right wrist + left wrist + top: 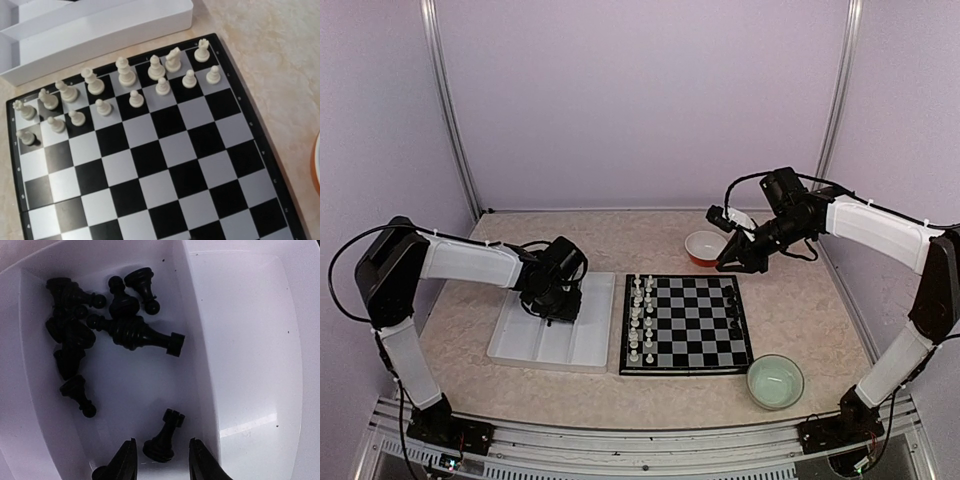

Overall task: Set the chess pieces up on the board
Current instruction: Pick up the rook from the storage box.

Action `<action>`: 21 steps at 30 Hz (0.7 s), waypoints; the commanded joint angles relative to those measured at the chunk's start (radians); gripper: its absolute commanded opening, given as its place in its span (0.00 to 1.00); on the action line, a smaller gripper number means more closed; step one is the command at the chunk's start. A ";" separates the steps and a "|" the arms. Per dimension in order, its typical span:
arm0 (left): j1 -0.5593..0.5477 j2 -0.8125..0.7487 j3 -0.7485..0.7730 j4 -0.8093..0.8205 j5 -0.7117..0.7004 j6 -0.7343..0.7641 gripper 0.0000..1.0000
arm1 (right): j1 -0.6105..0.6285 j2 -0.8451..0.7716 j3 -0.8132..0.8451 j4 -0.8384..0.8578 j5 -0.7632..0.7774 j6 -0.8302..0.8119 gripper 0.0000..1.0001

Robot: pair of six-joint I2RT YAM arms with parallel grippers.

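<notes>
In the left wrist view, several black chess pieces (130,332) lie tumbled in one compartment of a white tray (250,340). My left gripper (161,441) is down in that compartment and open. Its fingers stand on either side of the base of a lying black rook (165,437), with gaps on both sides. The board (685,325) carries white pieces (638,320) in two rows along its left side and a few black pieces (731,308) on its right edge. My right gripper (728,262) hovers above the board's far right corner. Its fingers stay out of the right wrist view, which shows the board (165,165) and the white pieces (125,75).
The white partitioned tray (555,345) lies left of the board, a small gap away from its edge. An orange-rimmed bowl (703,247) stands behind the board's far right corner, close to the right gripper. A pale green bowl (775,381) sits off the near right corner.
</notes>
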 commanded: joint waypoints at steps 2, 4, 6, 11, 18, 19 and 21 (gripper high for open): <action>0.024 0.046 0.029 0.037 0.049 0.041 0.34 | -0.001 0.008 0.020 -0.005 -0.001 0.015 0.25; 0.032 0.054 0.027 0.035 0.051 0.037 0.32 | -0.001 0.012 0.026 -0.011 -0.001 0.017 0.25; 0.037 0.057 0.020 0.038 0.051 0.040 0.29 | -0.001 0.017 0.030 -0.013 -0.001 0.018 0.25; 0.043 0.057 0.018 0.043 0.043 0.058 0.24 | -0.001 0.027 0.043 -0.015 -0.005 0.021 0.24; 0.044 -0.004 -0.017 0.045 0.050 0.086 0.12 | 0.003 0.022 0.064 -0.026 -0.013 0.023 0.24; 0.041 -0.050 -0.034 0.055 0.059 0.100 0.11 | 0.004 0.022 0.071 -0.027 -0.016 0.028 0.24; 0.031 -0.128 -0.074 0.079 0.070 0.125 0.10 | 0.006 0.026 0.091 -0.027 -0.033 0.045 0.23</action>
